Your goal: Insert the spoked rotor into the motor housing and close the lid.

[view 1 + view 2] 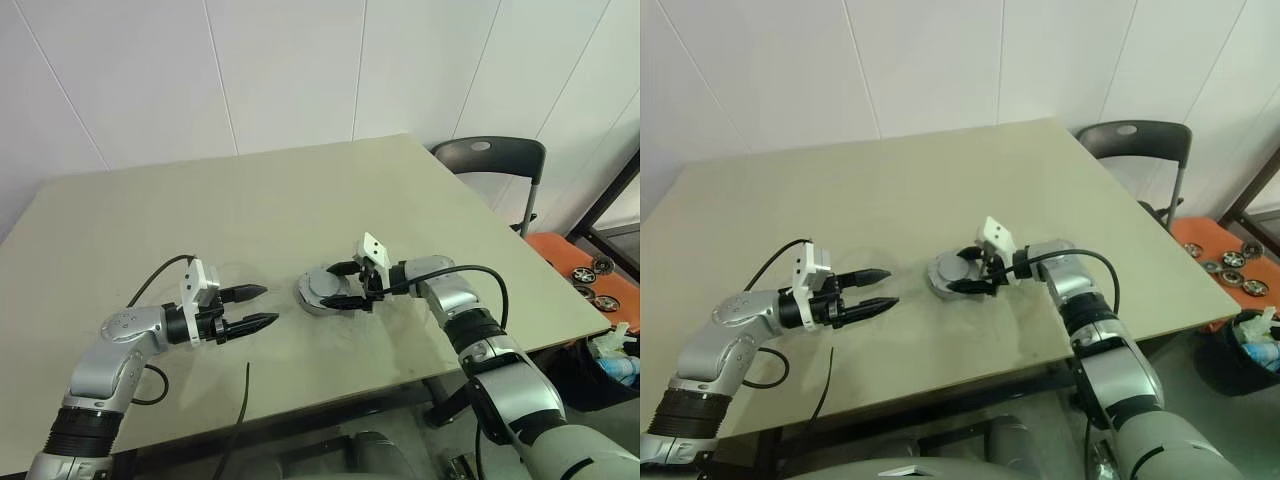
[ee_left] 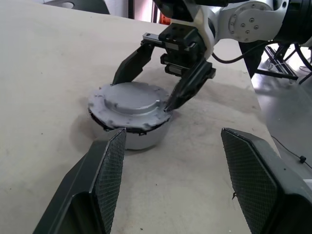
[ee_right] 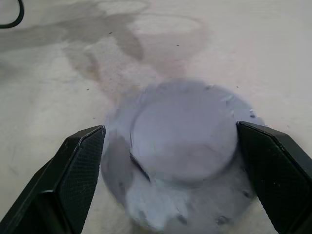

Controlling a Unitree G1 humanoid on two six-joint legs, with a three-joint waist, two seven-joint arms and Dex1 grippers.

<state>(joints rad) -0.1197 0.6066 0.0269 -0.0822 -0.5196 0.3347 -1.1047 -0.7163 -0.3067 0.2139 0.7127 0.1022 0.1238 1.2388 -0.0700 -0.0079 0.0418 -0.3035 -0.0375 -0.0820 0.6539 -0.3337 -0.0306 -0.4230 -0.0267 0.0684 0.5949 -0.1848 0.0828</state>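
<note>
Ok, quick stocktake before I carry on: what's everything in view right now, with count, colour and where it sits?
table: one, beige, spans the scene.
motor housing: one, silver-grey, near the table's middle, between the two hands.
lid: one, grey, lying on top of the housing, slightly off-centre.
chair: one, black, beyond the table's far right corner.
orange tray: one, off the table's right side, holding a few small round metal parts.
loose cable: one, black, over the table's near edge.
left hand: black fingers, open, hanging left of the housing, holding nothing.
right hand: black fingers, open, one either side of the lid.
</note>
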